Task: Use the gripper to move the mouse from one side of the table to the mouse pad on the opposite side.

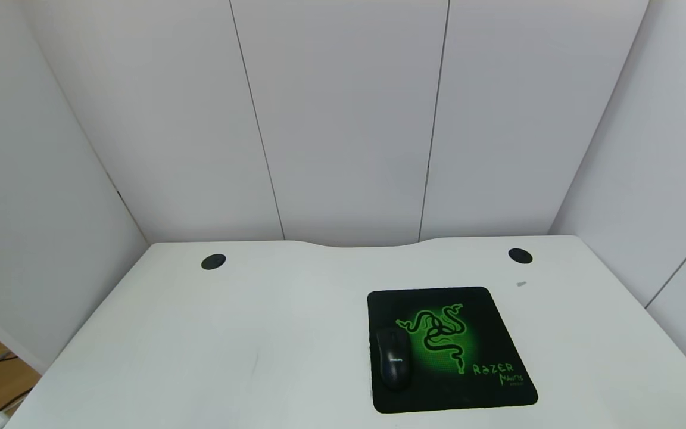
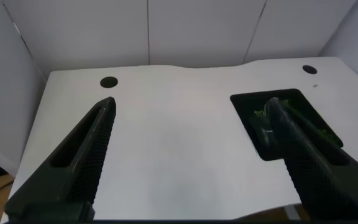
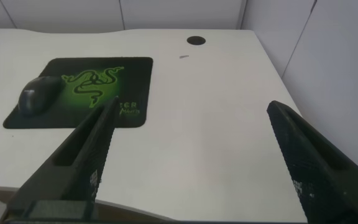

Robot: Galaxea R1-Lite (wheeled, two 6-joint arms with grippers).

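Note:
The black mouse (image 1: 393,358) lies on the left part of the black mouse pad (image 1: 486,333) with the green snake emblem, on the right half of the white table (image 1: 200,345). Neither arm shows in the head view. My left gripper (image 2: 191,109) is open and empty, held high above the table's near edge; one of its fingers (image 2: 303,149) partly covers the mouse pad (image 2: 247,109) and the mouse. My right gripper (image 3: 191,109) is open and empty, high over the table's right front; the mouse (image 3: 37,94) and the pad (image 3: 135,68) lie beyond it.
Two round black grommets (image 1: 213,261) (image 1: 520,256) sit near the table's far edge, either side of the curved notch. A small grey speck (image 1: 521,284) lies by the right grommet. White wall panels enclose the table at the back and sides.

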